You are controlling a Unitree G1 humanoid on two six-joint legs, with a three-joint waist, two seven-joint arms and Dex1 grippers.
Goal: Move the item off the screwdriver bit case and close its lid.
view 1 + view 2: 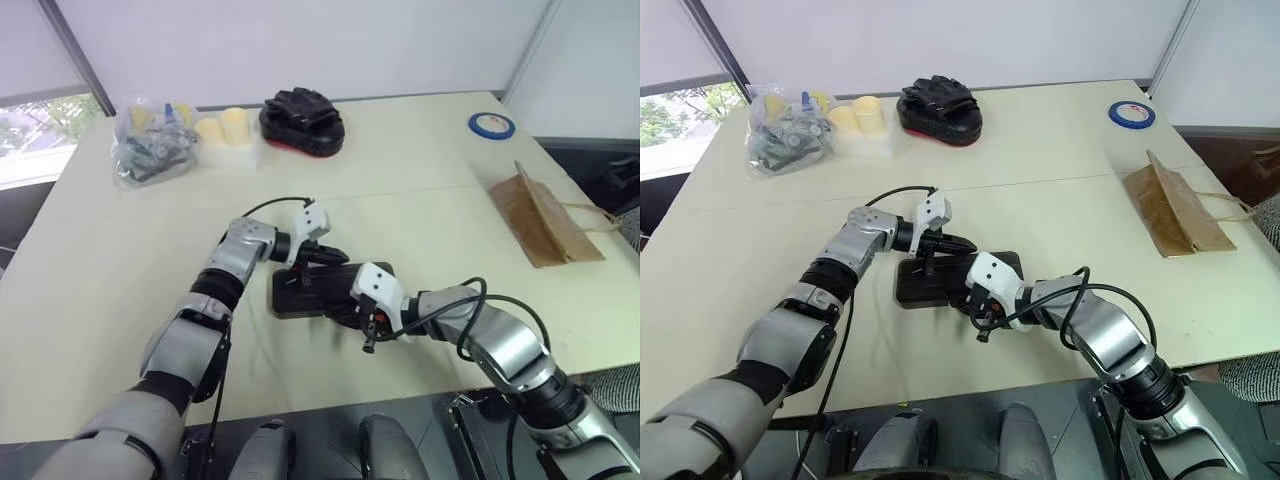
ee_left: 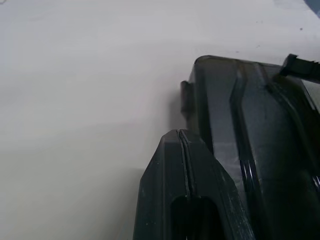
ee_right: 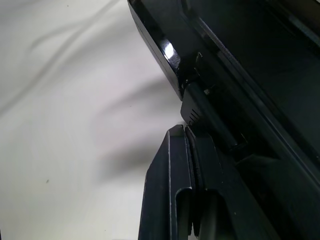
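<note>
Jaws of both grippers pressed together, resting against the screwdriver bit case [image 1: 312,290].

The screwdriver bit case [image 1: 318,290] lies in the front half of the bench [image 1: 420,180], between the left gripper [image 1: 325,252] behind it and the right gripper [image 1: 368,318] at its front right corner. The lid [image 2: 260,150] seems down on it. The paper bag [image 1: 540,218] lies well apart, far right. A bulky object [image 1: 302,122], cups [image 1: 226,128] and a plastic bag [image 1: 150,142] line the back; a tape roll [image 1: 491,125] sits back right.
</note>
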